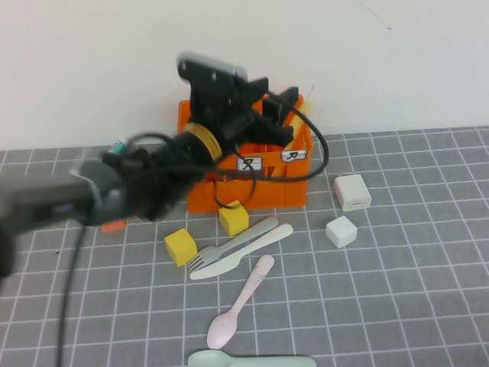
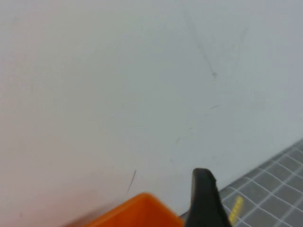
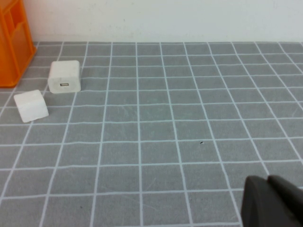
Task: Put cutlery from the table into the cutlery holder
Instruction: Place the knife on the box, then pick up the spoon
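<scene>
The orange cutlery holder (image 1: 252,191) stands at the back of the table (image 1: 412,290), against the wall. My left gripper (image 1: 276,98) hangs over its right end, fingers apart and holding nothing. A yellow knife (image 1: 295,116) leans in the holder's right compartment just below them; the left wrist view shows one black finger (image 2: 204,198) beside the yellow knife (image 2: 236,209). In front of the holder lie a grey fork (image 1: 229,246), a cream-white knife (image 1: 248,251), a pink spoon (image 1: 241,302) and a mint-green spoon (image 1: 252,359). My right gripper (image 3: 272,198) is shut and empty, high over bare table.
One yellow cube sits left of the fork, another behind it. A white cube (image 1: 341,231) and a white charger block (image 1: 352,192) lie right of the holder. A small orange cube (image 1: 113,225) shows under my left arm. The wall is close behind the holder.
</scene>
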